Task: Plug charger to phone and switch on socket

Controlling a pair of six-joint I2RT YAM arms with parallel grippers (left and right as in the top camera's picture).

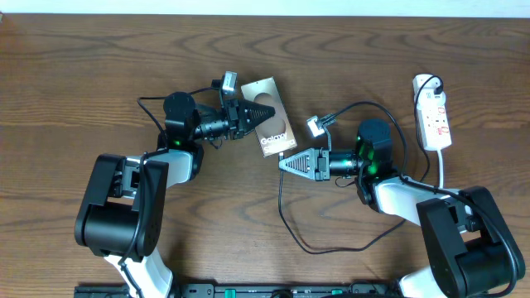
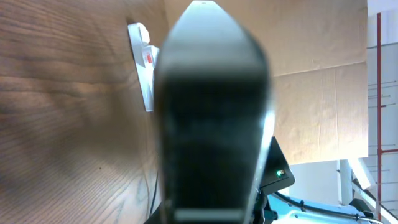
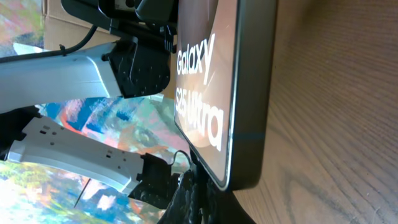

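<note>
The phone [image 1: 273,124], a brown slab with white "Galaxy S25 Ultra" lettering, is held slanted above table centre. My left gripper [image 1: 251,116] is shut on its upper left edge; in the left wrist view the phone [image 2: 211,112] fills the middle as a dark blur. My right gripper [image 1: 284,163] sits at the phone's lower end, shut on the charger tip. The right wrist view shows the phone [image 3: 208,93] and the black charger cable [image 3: 189,196] at its bottom end. The charger cable [image 1: 290,223] loops down and right. The socket [image 1: 432,116] lies at far right, with red switches.
The socket's white cord [image 1: 443,170] runs down behind the right arm. The socket also shows in the left wrist view [image 2: 144,62]. Both arm bases stand at the table's near edge. Bare wood lies at the left and far side.
</note>
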